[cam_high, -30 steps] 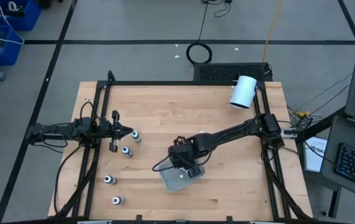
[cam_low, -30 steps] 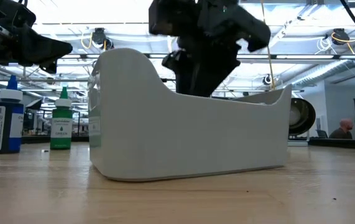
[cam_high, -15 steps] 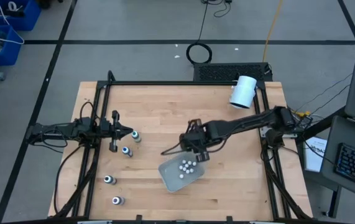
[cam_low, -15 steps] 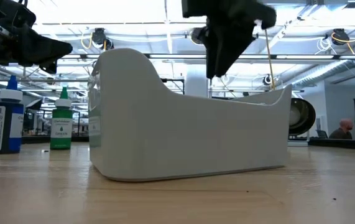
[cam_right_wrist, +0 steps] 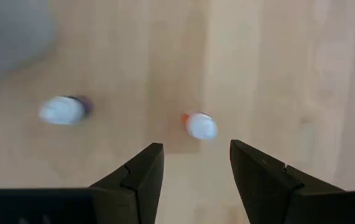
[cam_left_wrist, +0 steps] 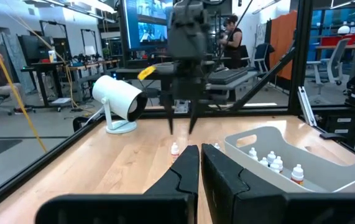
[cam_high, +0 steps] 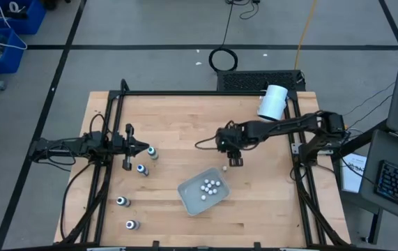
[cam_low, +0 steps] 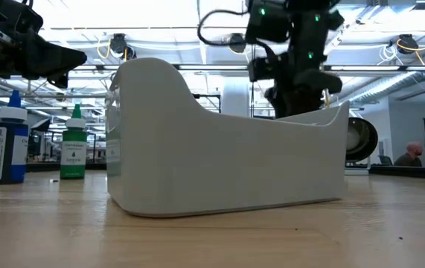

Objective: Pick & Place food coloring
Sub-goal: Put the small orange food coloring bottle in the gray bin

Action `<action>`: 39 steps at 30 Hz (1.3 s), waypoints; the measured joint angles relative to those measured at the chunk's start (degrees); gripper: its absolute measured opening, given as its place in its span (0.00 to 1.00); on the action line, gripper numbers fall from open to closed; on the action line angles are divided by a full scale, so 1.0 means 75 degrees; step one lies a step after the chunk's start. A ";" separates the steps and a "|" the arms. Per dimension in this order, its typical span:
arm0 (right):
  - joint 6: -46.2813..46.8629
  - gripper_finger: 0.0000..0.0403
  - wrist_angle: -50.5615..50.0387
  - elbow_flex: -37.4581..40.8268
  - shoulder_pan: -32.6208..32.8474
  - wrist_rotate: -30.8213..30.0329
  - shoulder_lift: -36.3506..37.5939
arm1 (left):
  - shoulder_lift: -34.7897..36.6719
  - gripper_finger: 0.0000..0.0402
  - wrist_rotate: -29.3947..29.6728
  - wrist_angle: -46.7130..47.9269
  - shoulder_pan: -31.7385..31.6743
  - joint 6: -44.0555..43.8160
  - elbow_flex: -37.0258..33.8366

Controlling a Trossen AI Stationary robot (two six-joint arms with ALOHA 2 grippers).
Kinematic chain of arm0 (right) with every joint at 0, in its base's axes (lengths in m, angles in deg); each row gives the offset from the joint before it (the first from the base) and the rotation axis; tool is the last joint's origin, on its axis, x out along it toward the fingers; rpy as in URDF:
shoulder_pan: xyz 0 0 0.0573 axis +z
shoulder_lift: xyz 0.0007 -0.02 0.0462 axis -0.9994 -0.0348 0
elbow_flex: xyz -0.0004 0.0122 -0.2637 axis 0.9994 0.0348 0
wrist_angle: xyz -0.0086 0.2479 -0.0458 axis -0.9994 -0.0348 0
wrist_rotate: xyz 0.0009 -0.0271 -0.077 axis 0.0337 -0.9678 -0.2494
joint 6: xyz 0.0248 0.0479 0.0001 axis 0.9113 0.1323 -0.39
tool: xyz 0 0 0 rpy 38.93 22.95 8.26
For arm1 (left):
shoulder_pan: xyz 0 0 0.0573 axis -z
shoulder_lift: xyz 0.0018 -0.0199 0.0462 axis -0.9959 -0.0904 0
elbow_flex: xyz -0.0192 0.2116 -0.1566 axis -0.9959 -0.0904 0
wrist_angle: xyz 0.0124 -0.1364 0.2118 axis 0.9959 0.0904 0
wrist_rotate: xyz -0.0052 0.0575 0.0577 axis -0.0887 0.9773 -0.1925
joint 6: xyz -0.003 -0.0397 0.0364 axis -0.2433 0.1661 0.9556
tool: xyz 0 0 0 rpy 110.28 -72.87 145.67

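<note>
Food coloring: several whitish bottles (cam_high: 209,186) stand in the grey tray (cam_high: 188,198) near table centre; one small bottle (cam_high: 224,168) stands on the wood just beyond the tray's far-right corner; four dark-bodied bottles (cam_high: 142,169) stand at left. Right gripper (cam_high: 235,160) hangs over a second loose bottle, arm stretched in from the right, fingers (cam_right_wrist: 141,171) parted, empty. Left gripper (cam_high: 146,148) waits at left edge beside a dark-bodied bottle, fingers (cam_left_wrist: 184,176) closed together, holding nothing.
</note>
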 joint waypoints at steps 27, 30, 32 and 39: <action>-0.0399 0.43 0.1573 0.0765 -0.0564 0.0755 -0.0194 | 0.0000 0.06 0.0000 -0.0006 0.0002 0.0000 0.0003; -0.0377 0.43 0.1577 0.0765 -0.0564 0.0754 -0.0194 | -0.0003 0.06 -0.0003 0.0000 0.0003 0.0000 0.0003; -0.0307 0.43 0.1580 0.0765 -0.0564 0.0754 -0.0194 | -0.0001 0.06 0.0000 0.0002 0.0000 0.0000 0.0003; -0.0236 0.43 0.1613 0.0903 -0.0567 0.0754 -0.0194 | -0.0001 0.06 0.0000 0.0002 0.0003 0.0000 0.0000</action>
